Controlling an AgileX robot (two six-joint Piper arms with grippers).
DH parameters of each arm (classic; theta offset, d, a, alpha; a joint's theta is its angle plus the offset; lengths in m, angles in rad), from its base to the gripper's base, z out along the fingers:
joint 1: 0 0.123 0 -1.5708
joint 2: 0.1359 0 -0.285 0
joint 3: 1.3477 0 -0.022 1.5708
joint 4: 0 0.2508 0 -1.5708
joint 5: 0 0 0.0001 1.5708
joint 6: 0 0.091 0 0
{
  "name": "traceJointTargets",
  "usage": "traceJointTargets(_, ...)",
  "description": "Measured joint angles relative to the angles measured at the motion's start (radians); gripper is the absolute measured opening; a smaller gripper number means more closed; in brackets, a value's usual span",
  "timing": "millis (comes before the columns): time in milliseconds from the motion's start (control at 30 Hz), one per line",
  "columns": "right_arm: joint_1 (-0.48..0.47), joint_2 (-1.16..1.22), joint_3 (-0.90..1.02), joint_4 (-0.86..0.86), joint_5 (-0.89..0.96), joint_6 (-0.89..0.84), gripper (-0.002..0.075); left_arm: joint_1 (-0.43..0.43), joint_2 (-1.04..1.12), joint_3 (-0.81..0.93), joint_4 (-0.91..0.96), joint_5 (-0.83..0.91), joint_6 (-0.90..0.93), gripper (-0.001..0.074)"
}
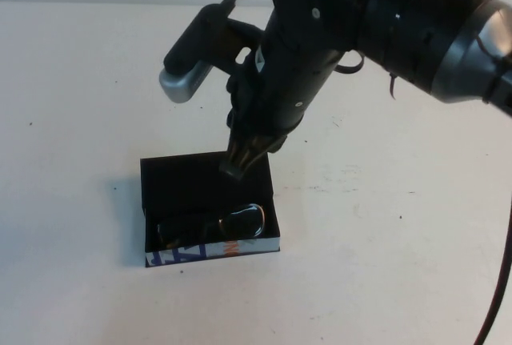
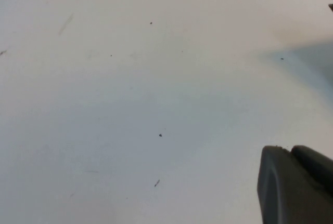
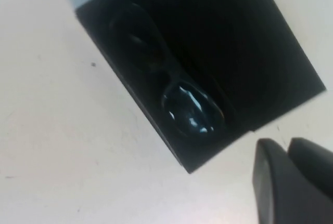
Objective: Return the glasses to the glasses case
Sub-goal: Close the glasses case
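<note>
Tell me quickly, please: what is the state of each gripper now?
Left gripper: over bare table, holding nothing, fingers together, shut.
Right gripper: above the open glasses case, shut, empty; the glasses lie inside.

White table (image 1: 400,241), faintly speckled, open black glasses case (image 1: 210,187) resting directly on it

Black glasses case (image 1: 210,187) with blue-white-orange printed front; dark glasses (image 1: 216,225).

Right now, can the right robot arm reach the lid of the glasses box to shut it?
Probably yes. The right gripper hangs just above the raised lid of the glasses case, nothing between them. The glasses already lie inside. The left gripper is over bare table.
</note>
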Motion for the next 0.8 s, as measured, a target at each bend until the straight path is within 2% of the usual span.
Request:
traceJointTargets(67, -0.02, -0.007, 0.015, -0.007, 0.004, 0.044, 0.0012, 0.0, 0.0, 0.0, 0.0, 0.0, 0.0, -0.0004)
traceJointTargets(200, -0.056, -0.005, 0.027, -0.007, 0.006, 0.065, -0.0008, 0.0, 0.0, 0.0, 0.0, 0.0, 0.0, -0.0004)
traceJointTargets(367, -0.094, -0.005, 0.027, -0.003, 0.006, 0.07, -0.0011, 0.0, 0.0, 0.0, 0.0, 0.0, 0.0, -0.0004)
traceJointTargets(567, -0.114, -0.005, 0.027, 0.087, 0.006, 0.057, -0.0011, 0.0, 0.0, 0.0, 0.011, -0.003, 0.002, -0.0004)
traceJointTargets(667, -0.114, -0.005, 0.027, 0.105, 0.008, 0.055, -0.0011, 0.0, 0.0, 0.0, 0.009, -0.101, -0.015, -0.0004)
traceJointTargets(800, -0.114, -0.005, 0.027, 0.11, 0.007, 0.055, -0.0011, 0.0, 0.0, 0.0, -0.171, -0.286, -0.189, -0.0004)
